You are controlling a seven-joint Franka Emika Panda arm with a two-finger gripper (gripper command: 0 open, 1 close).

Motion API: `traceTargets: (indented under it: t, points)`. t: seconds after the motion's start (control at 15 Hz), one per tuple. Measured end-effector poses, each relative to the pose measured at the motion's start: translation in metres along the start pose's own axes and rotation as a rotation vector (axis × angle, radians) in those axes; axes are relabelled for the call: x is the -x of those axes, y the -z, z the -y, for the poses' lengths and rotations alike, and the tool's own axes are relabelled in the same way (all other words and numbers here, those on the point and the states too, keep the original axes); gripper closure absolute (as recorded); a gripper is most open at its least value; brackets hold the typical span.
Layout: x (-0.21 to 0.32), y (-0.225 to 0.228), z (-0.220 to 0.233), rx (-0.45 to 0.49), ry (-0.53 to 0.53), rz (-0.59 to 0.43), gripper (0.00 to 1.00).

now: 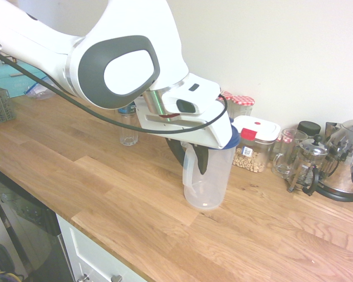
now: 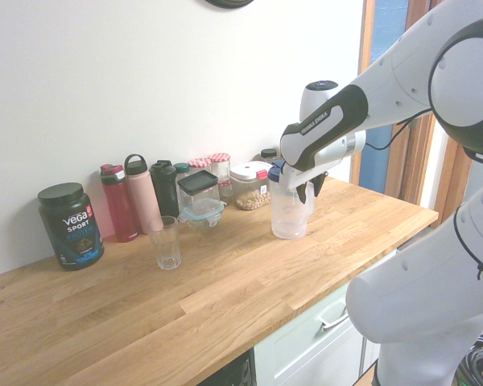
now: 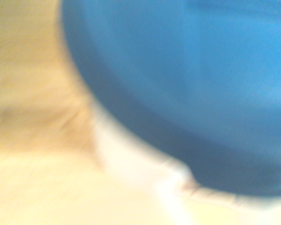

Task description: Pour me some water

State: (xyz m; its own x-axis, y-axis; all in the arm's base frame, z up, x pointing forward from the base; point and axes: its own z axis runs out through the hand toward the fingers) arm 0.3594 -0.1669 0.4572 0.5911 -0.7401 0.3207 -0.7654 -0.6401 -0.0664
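A clear plastic pitcher [image 1: 209, 182] [image 2: 290, 219] with a blue lid [image 1: 233, 140] [image 3: 201, 70] is held upright just above the wooden counter [image 1: 106, 188]. My gripper [image 1: 201, 161] [image 2: 310, 190] reaches down from above the lid and is shut on the pitcher's handle, on the side facing the counter's front edge. An empty drinking glass [image 1: 128, 130] [image 2: 167, 243] stands apart from the pitcher, further along the counter towards the bottles. The wrist view is blurred, showing only the blue lid and a bit of the counter.
Along the wall stand a black Vega tub [image 2: 70, 225], red [image 2: 119, 203], pink [image 2: 143, 197] and dark [image 2: 165, 189] bottles, food containers [image 2: 200, 193], a nut box [image 1: 254, 144], a French press [image 1: 306, 164] and a kettle [image 1: 347, 158].
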Motion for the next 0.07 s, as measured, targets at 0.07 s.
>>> traceTargets:
  t: [0.07]
  points:
    - [0.0057, 0.0049, -0.0034, 0.002, 0.019, 0.044, 0.00]
